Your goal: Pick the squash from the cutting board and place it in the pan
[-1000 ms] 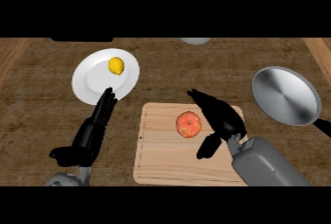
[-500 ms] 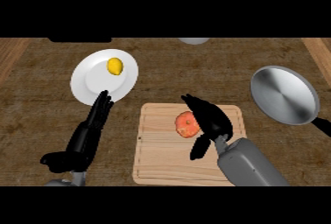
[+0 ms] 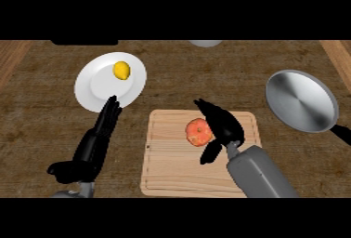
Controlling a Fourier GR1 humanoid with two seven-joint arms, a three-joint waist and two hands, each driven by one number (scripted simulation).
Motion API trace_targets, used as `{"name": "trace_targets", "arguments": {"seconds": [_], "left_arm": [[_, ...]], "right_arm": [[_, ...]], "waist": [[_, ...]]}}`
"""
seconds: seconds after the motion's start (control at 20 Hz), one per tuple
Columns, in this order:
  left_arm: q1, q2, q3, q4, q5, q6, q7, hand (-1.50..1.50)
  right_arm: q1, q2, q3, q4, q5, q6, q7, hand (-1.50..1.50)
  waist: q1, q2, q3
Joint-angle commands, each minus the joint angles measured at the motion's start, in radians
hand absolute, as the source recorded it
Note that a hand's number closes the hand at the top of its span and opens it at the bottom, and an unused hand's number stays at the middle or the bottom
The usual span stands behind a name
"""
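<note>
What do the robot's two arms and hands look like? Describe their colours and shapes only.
The right forearm is a smooth grey cylinder rising from the lower edge; only a small grey piece of the left forearm shows. Each ends in a black hand with slim fingers and a thumb: the left hand and the right hand. No cables, markings or sleeves show.

Right forearm (image 3: pixel 259 175): smooth grey rounded casing, thick, narrowing to a thin wrist. Right hand (image 3: pixel 221 124): matte black, slim fingers plus thumb. Left hand (image 3: pixel 96 142): same black, long slender fingers; small grey forearm piece (image 3: pixel 75 191) below.
</note>
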Motion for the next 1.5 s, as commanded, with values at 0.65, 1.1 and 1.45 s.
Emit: {"name": "trace_targets", "arguments": {"seconds": [0.65, 1.1, 1.45], "left_arm": [[0.008, -0.042, 0.029, 0.008, -0.042, -0.054, -0.007, 0.00], [0.050, -0.043, 0.061, 0.010, -0.045, -0.069, -0.046, 0.00], [-0.050, -0.040, 0.104, 0.032, -0.034, -0.068, 0.029, 0.00]], "right_arm": [[-0.116, 0.056, -0.026, 0.424, 0.161, -0.073, -0.242, 1.50], [-0.116, 0.072, -0.043, 0.364, 0.235, -0.160, -0.213, 1.50], [0.041, -0.016, -0.015, -0.030, 0.278, -0.188, -0.176, 1.50]], "waist": [[0.011, 0.003, 0.000], [0.003, 0.000, 0.000], [-0.022, -0.008, -0.001]]}}
